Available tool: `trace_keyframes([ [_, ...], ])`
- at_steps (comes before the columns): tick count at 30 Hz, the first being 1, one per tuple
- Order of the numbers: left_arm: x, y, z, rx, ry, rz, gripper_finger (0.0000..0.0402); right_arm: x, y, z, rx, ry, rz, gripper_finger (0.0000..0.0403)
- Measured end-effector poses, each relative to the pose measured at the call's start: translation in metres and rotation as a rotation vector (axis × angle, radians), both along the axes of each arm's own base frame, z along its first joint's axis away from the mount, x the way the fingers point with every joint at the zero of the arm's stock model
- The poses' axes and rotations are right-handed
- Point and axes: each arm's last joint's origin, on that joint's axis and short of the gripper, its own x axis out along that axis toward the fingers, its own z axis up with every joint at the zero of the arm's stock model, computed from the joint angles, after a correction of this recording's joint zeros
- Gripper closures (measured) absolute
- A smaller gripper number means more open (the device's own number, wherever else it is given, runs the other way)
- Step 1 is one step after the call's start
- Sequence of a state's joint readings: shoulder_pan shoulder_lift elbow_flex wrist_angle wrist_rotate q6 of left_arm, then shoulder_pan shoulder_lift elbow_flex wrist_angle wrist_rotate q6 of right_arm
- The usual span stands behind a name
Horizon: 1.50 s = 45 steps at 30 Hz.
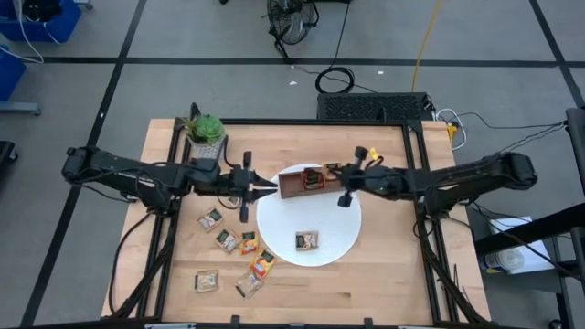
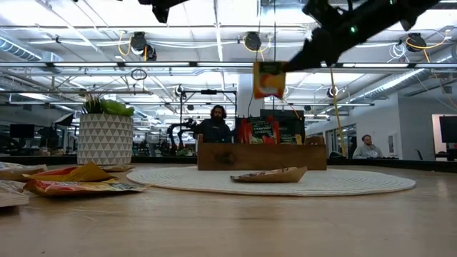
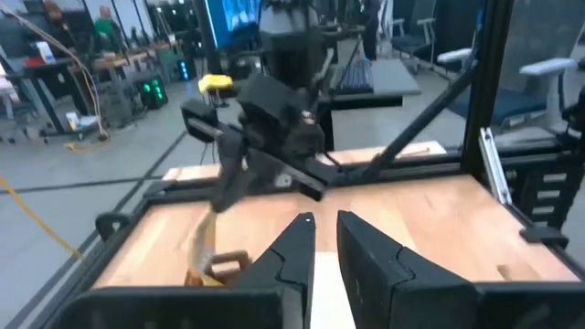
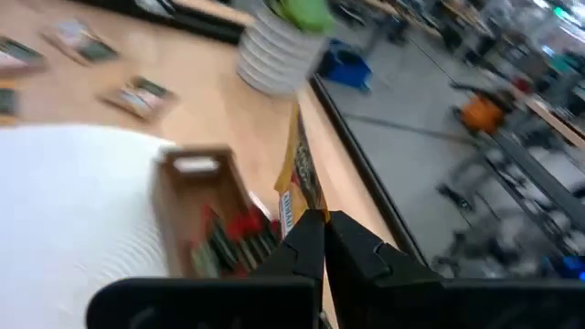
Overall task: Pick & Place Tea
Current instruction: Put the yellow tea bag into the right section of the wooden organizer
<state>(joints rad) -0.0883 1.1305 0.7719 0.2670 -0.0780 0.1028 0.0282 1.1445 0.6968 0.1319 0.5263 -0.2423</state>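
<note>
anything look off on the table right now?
Mostly sorting clutter. Six or so tea sachets lie scattered at odd angles on the wood left of the white plate, one lone sachet sits on the plate, and the wooden tray sits slightly crooked across the plate's far rim. The right gripper dangles an orange sachet above it.

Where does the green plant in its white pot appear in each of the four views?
High view: plant in the table's far left corner.
Low view: plant at left, standing on the table.
Left wrist view: not in it.
Right wrist view: plant beyond the wooden tray.
Shared landmark: the white plate.
</note>
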Motion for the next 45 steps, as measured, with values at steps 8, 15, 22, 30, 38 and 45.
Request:
trace_keyframes([
  [8, 0.000, 0.000, -0.001, -0.001, 0.011, 0.001, 0.0344, -0.027, -0.029, -0.042, 0.105, 0.032, -0.173, 0.0403],
  [15, 0.000, 0.000, -0.001, -0.014, 0.014, 0.003, 0.0344, -0.037, -0.038, -0.064, 0.237, 0.056, -0.108, 0.0403],
  [22, 0.000, 0.000, -0.002, -0.014, 0.017, 0.003, 0.0344, -0.035, -0.036, -0.061, 0.219, -0.016, -0.086, 0.0403],
  [30, 0.000, 0.000, -0.002, -0.014, 0.017, 0.003, 0.0344, -0.035, -0.035, -0.062, 0.266, 0.001, -0.026, 0.0403],
  [38, 0.000, 0.000, -0.002, -0.013, 0.017, 0.003, 0.0344, -0.041, -0.037, -0.072, 0.347, 0.097, -0.037, 0.0403],
  [45, 0.000, 0.000, -0.002, -0.020, 0.017, 0.004, 0.0344, -0.043, -0.036, -0.068, 0.359, 0.069, -0.041, 0.0403],
])
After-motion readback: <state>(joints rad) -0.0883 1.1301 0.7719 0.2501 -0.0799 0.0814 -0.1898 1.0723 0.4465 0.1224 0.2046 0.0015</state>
